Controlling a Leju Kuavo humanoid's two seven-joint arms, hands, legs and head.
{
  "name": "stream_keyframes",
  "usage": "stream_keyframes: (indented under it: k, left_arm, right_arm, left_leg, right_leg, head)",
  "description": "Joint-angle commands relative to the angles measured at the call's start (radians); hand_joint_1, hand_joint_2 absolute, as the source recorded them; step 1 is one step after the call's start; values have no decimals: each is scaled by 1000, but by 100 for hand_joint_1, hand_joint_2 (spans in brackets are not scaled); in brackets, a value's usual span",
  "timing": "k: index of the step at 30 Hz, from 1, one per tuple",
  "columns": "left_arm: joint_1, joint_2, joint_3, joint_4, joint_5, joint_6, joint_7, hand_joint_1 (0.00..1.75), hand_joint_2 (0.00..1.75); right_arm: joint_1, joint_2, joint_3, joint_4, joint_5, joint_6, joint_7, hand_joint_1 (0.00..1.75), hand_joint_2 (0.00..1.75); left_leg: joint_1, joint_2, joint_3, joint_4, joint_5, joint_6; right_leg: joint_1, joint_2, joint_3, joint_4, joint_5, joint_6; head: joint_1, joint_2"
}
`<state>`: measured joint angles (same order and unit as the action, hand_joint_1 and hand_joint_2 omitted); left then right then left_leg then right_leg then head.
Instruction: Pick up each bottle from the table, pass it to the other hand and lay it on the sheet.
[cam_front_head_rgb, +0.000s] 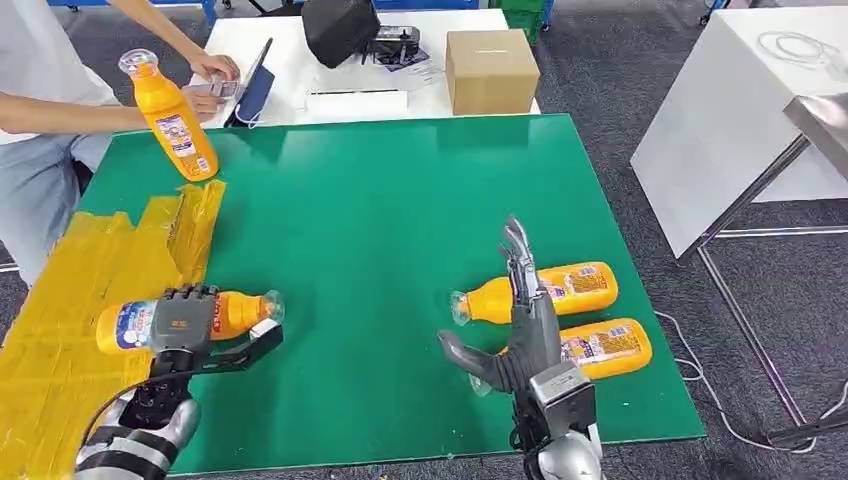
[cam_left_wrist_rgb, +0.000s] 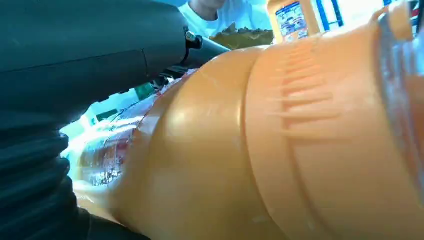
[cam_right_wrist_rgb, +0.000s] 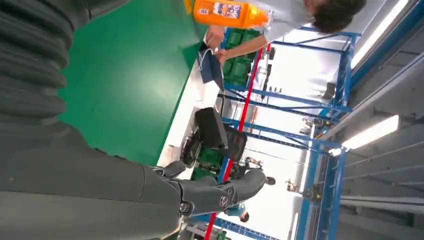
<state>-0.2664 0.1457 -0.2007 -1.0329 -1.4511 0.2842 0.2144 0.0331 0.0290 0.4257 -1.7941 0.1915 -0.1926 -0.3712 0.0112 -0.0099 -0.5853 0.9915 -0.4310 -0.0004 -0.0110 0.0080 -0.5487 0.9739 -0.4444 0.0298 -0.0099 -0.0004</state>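
Yellow sheet (cam_front_head_rgb: 70, 300) covers the green desk (cam_front_head_rgb: 380, 200) at its 9 o'clock edge, crinkled and glossy. Over the sheet's near part the left robot hand (cam_front_head_rgb: 185, 325) grips a bottle (cam_front_head_rgb: 225, 313) around its middle; the bottle's long axis runs along the 9-to-3 line, cap toward 3 o'clock and base toward 9 o'clock, its capped half reaching out over the green. In the left wrist view its orange body (cam_left_wrist_rgb: 280, 150) sits tight against the palm. At about 11 o'clock on the desk a second bottle (cam_front_head_rgb: 172, 118) stands upright with a slight tilt, cap up, at the sheet's far corner; a person's hands (cam_front_head_rgb: 212, 80) rest on the white desk (cam_front_head_rgb: 330, 60) just behind it, beside a dark blue tablet or folder. Toward 4 o'clock the right robot hand (cam_front_head_rgb: 520, 320) holds nothing, fingers stretched toward 12 o'clock and thumb spread toward 9 o'clock. It hangs over two lying bottles, a farther one (cam_front_head_rgb: 570, 288) and a nearer one (cam_front_head_rgb: 605, 347), side by side and parallel, caps toward 9 o'clock and bases toward 3 o'clock.
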Motion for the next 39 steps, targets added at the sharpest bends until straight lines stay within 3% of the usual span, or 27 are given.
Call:
stream_keyframes:
  k: [1, 5, 6, 7, 8, 14, 27, 31, 39]
  left_arm:
    - [-72, 4, -1, 217, 28, -38, 9, 175, 175]
    - [-75, 11, -12, 219, 18, -43, 22, 175, 175]
    - [-78, 19, -23, 223, 11, -56, 23, 166, 175]
    - [-81, 29, -32, 229, 7, -69, 22, 38, 175]
    - [-83, 40, -41, 233, 3, -82, 19, 0, 175]
    - [-74, 76, -78, 209, 44, -141, -47, 0, 175]
    - [-44, 82, -96, 130, 137, -133, -107, 0, 175]
    - [19, 52, -55, -13, 236, 51, -197, 0, 175]
    - [131, 51, 35, -200, 330, 190, -296, 0, 175]
  right_arm:
    - [-43, 16, -19, 59, 4, -5, 7, 0, 175]
    - [-44, 17, -19, 60, 7, -7, 9, 0, 175]
    - [-46, 17, -18, 62, 8, -8, 10, 0, 175]
    - [-48, 17, -18, 65, 8, -9, 11, 0, 175]
    - [-51, 18, -18, 69, 9, -8, 12, 0, 175]
    - [-54, 19, -27, 87, 10, -8, 17, 0, 175]
    - [-48, 17, -36, 85, 11, -10, 19, 0, 175]
    - [-40, 9, -39, 81, 10, -11, 17, 0, 175]
    - [-25, -1, -39, 87, 6, -20, 8, 0, 175]
  left_leg:
    - [0, 2, 5, -2, 0, 0]
    - [0, 3, 9, -3, 0, 0]
    - [0, 3, 9, -2, 0, 0]
    - [1, 4, 10, -2, 0, 0]
    - [0, 4, 10, -2, 0, 0]
    - [0, 5, 14, -3, 0, 0]
    - [0, 3, 15, -2, 0, 0]
    - [0, 3, 15, -3, -1, 0]
    - [1, 5, 9, -1, -2, 1]
  right_leg:
    - [0, 1, 5, -2, 0, -1]
    - [1, 1, 9, -2, 1, -2]
    - [0, 2, 8, -2, 1, -1]
    - [1, 2, 9, -2, 1, -2]
    - [1, 2, 9, -2, 1, -1]
    - [1, 4, 12, -2, 1, -2]
    - [0, 2, 14, -1, 0, -1]
    - [0, 2, 14, -2, 0, -1]
    - [1, 2, 9, -2, -1, -1]
  head:
    - [0, 0]
    - [0, 0]
    - [0, 0]
    - [0, 0]
    - [0, 0]
    - [0, 0]
    - [0, 0]
    - [0, 0]
    - [0, 0]
